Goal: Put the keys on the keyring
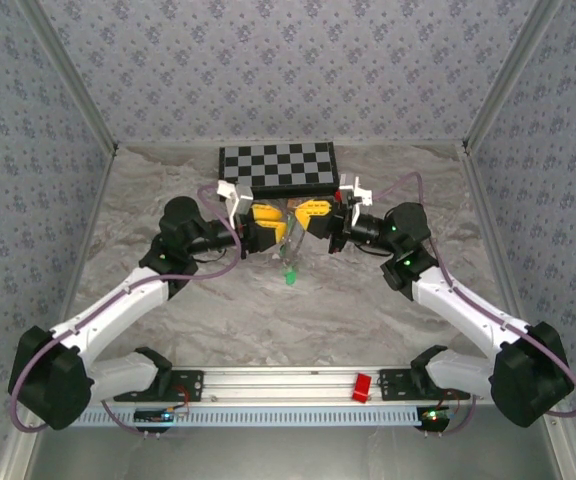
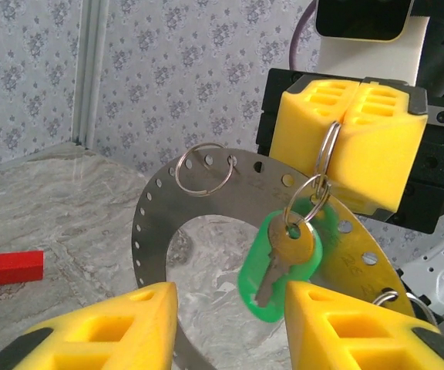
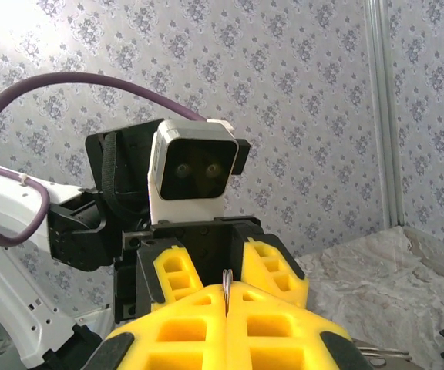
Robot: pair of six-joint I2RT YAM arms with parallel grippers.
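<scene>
Read the step in hand as threading: 1 key (image 2: 290,245), backed by a green tag (image 2: 262,291), hangs from a small split ring (image 2: 323,154) in front of the keyring (image 2: 146,223), a flat grey perforated hoop raised above the counter (image 2: 52,223). Note the right fingers (image 2: 345,142) pressed shut on that split ring, with a thin metal edge pinched in their seam in the right wrist view. Note the left fingers (image 2: 149,312) parted, nothing between them, key and tag just beyond the gap. Cannot tell whether the pinched ring already passes through a hole of the keyring. For the next move, as a judgement: close the left fingers on hoop or key to steady it, then work the ring's split end into a hole. Expect swinging and slipping of thin wire. No container in use. Treat the keyring as the carrier: 1 spare ring (image 2: 205,193) sits through a hole near its top. Disregard the red block (image 2: 14,266) lying on the counter, well apart.
</scene>
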